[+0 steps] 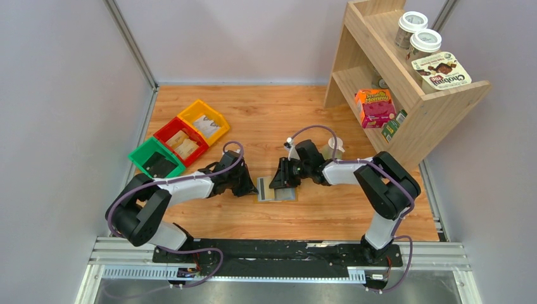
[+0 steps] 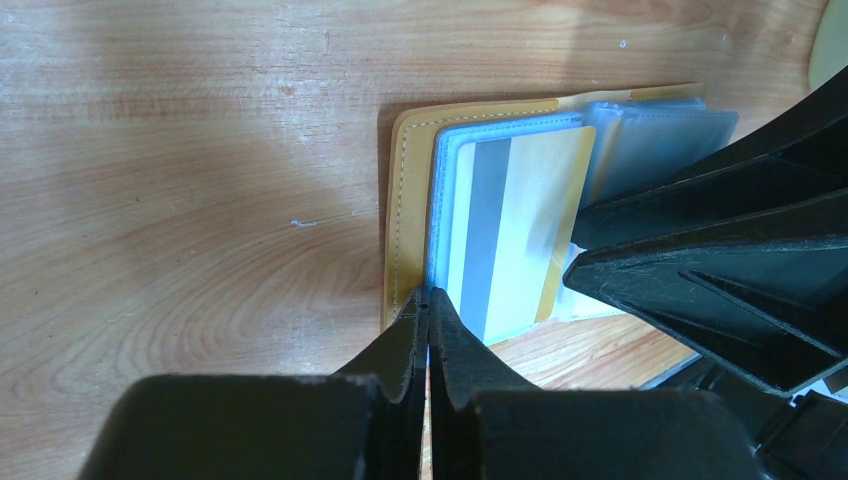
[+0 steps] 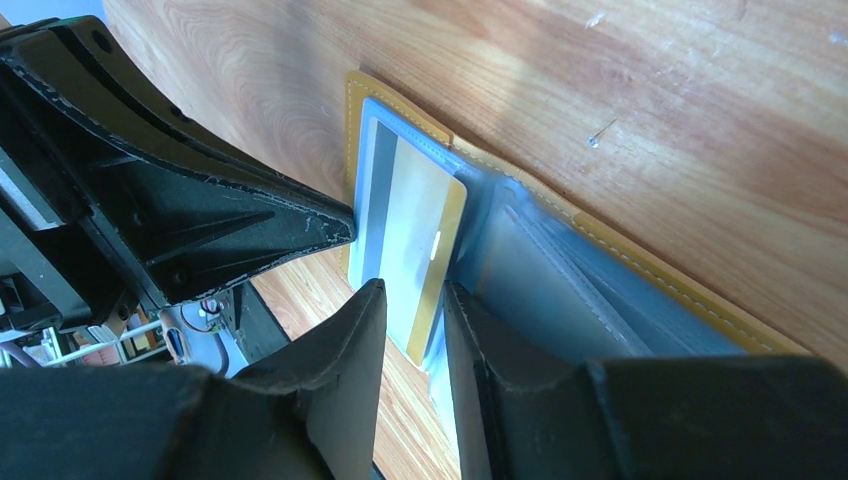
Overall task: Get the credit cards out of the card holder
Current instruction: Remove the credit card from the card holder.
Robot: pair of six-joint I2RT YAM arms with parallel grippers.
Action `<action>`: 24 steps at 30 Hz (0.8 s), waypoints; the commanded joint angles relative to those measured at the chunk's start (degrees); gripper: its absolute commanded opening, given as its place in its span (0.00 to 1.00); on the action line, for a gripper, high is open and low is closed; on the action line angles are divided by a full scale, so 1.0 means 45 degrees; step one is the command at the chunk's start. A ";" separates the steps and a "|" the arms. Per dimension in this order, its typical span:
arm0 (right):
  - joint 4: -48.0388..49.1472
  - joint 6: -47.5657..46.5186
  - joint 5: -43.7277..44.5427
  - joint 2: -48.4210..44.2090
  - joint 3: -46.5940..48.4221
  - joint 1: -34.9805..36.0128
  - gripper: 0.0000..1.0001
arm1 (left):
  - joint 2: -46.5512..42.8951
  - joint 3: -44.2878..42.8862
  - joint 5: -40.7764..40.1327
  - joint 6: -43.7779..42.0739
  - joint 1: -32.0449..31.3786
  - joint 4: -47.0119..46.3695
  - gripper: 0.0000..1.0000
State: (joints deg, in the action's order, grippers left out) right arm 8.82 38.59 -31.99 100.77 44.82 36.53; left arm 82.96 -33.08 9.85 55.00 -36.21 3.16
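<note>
The mustard-yellow card holder (image 1: 277, 194) lies open on the wooden table between my two arms, its clear blue sleeves fanned out. One credit card (image 2: 510, 230), pale with a grey stripe and gold edges, sticks partway out of a sleeve. My left gripper (image 2: 428, 300) is shut, its tips resting on the card holder's left edge (image 2: 405, 200) where the yellow cover meets the sleeve. My right gripper (image 3: 415, 290) stands narrowly open, and the near corner of the card (image 3: 410, 240) lies in the gap between its fingers. Any other cards are hidden in the sleeves.
Green (image 1: 156, 158), red (image 1: 180, 140) and yellow (image 1: 203, 121) bins with tan packets stand at the back left. A wooden shelf (image 1: 405, 101) with cups and boxes fills the back right. A small clear cup (image 1: 333, 147) stands behind the right wrist.
</note>
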 commanded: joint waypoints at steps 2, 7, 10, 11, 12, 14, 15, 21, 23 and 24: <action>0.0481 0.0096 -0.0294 0.0282 -0.0116 -0.0072 0.34 | 0.0432 0.0066 -0.0079 -0.0114 0.0018 0.0236 0.00; -0.0182 0.0077 0.0174 0.0243 0.0041 -0.0052 0.34 | 0.0451 0.0085 -0.0059 -0.0114 0.0018 0.0294 0.00; 0.0089 0.0116 -0.0039 0.0185 -0.0037 -0.0072 0.29 | 0.0490 0.0027 -0.0059 -0.0094 0.0018 0.0314 0.00; 0.0246 0.0174 -0.0175 0.0165 -0.0076 -0.0072 0.25 | 0.0510 0.0008 -0.0059 -0.0113 0.0018 0.0352 0.00; 0.0460 0.0233 -0.0312 0.0126 -0.0154 -0.0072 0.21 | 0.0530 0.0007 -0.0059 -0.0114 0.0018 0.0392 0.00; 0.0812 0.0331 -0.0508 0.0009 -0.0252 -0.0091 0.14 | 0.0530 -0.0070 -0.0117 -0.0152 0.0018 0.0489 0.00; 0.0949 0.0350 -0.0528 -0.0049 -0.0291 -0.0072 0.11 | 0.0510 -0.0109 -0.0156 -0.0153 0.0018 0.0586 0.00; 0.1029 0.0292 -0.0548 -0.0459 -0.0545 -0.0228 0.00 | 0.0588 -0.0343 -0.0274 -0.0347 0.0018 0.1171 0.00; 0.0912 0.0195 -0.0567 -0.0616 -0.0623 -0.0325 0.00 | 0.0608 -0.0383 -0.0313 -0.0367 0.0018 0.1290 0.00; 0.0815 0.0175 -0.0567 -0.0674 -0.0643 -0.0384 0.00 | 0.0608 -0.0402 -0.0313 -0.0348 0.0018 0.1310 0.00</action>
State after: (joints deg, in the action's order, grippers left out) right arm 11.31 39.83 -33.52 100.84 42.70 35.66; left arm 84.01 -34.35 10.63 54.87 -35.97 4.67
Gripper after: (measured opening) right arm 0.004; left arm 0.007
